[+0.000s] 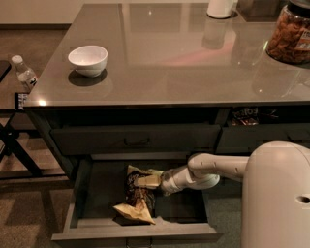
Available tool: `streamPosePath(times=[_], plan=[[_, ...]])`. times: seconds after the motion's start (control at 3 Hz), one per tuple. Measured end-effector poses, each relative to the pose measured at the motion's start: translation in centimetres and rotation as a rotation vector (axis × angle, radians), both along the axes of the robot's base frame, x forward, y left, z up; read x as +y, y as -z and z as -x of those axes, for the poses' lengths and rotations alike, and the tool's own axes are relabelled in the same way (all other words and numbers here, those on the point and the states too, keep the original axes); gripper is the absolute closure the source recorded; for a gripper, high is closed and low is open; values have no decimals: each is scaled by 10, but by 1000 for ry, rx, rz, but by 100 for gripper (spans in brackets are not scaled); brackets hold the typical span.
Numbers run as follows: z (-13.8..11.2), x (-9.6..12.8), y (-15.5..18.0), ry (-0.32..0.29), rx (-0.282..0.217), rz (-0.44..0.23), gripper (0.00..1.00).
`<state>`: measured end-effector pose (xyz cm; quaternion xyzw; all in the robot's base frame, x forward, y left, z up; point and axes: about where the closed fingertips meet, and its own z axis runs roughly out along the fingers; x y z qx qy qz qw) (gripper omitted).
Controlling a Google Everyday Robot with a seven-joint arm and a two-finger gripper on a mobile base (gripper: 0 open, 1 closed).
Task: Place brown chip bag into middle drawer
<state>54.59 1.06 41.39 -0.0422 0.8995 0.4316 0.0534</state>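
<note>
The brown chip bag (138, 193), pale yellow with a dark brown panel, lies inside the open middle drawer (135, 236), slightly left of centre on the drawer floor. My gripper (157, 183) reaches into the drawer from the right on the white arm (213, 169). It is at the bag's upper right edge and touches it. The bag's lower end is crumpled near the drawer front.
A white bowl (88, 59) stands on the grey counter at the left. A clear jar of snacks (289, 34) and a white container (220, 7) stand at the back right. The closed top drawer (135, 139) is just above my arm. A water bottle (24, 72) is at the far left.
</note>
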Motion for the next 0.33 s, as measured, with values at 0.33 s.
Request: streamPosePath(times=[0.33], plan=[[0, 0, 0, 0, 0, 0, 0]])
